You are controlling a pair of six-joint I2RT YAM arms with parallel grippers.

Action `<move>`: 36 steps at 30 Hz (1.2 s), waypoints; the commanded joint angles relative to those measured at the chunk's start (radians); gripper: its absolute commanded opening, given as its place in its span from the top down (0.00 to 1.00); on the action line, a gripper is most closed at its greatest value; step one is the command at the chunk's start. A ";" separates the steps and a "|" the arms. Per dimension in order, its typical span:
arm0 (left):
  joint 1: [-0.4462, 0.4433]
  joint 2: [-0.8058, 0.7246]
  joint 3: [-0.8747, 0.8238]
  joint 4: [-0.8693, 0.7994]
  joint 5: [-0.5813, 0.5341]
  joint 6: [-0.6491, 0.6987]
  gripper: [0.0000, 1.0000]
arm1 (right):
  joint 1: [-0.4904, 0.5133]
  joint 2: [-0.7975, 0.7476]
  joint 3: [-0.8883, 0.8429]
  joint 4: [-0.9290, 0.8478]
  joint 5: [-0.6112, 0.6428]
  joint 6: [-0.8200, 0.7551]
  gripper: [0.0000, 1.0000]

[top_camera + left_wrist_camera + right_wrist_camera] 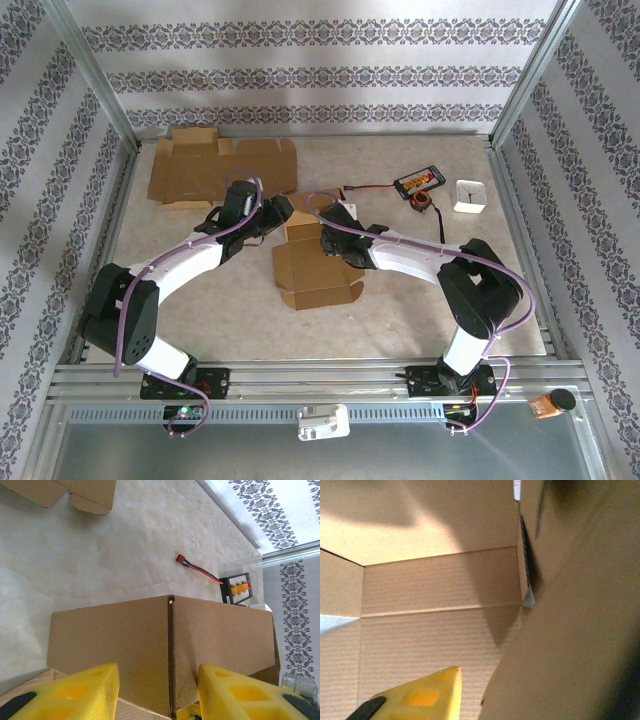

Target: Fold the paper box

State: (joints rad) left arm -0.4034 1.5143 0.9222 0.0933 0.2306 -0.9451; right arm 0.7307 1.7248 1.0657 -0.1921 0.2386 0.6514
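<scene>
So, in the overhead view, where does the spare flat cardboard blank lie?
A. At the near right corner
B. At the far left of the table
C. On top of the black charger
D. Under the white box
B: the flat cardboard blank lies spread out at the far left of the table, apart from the part-folded box in the middle.

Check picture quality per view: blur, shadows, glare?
Top external: sharp and evenly lit, with soft shadows under the arms around the paper box. Left wrist: the table is bright, washed out toward the upper right; the yellow fingers are slightly soft. Right wrist: the box's cardboard is close to the lens, with a dark blurred patch along the right edge and a warm light patch at upper left.
</scene>
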 commanded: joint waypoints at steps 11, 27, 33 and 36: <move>0.007 0.020 0.065 -0.119 -0.037 0.107 0.56 | -0.033 -0.406 -0.109 -0.026 -0.251 -0.318 0.34; 0.007 0.061 0.100 -0.120 0.006 0.126 0.58 | -0.521 -0.399 -0.200 0.123 -0.458 -1.043 0.27; 0.006 0.079 0.112 -0.125 0.024 0.130 0.59 | -0.492 -0.206 -0.112 0.154 -0.645 -1.249 0.29; 0.005 0.081 0.119 -0.129 0.027 0.138 0.59 | -0.475 -0.136 -0.064 0.128 -0.697 -1.303 0.30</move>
State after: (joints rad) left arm -0.4038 1.5719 1.0218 0.0147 0.2436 -0.8371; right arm 0.2356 1.5482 0.9512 -0.0589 -0.3386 -0.5262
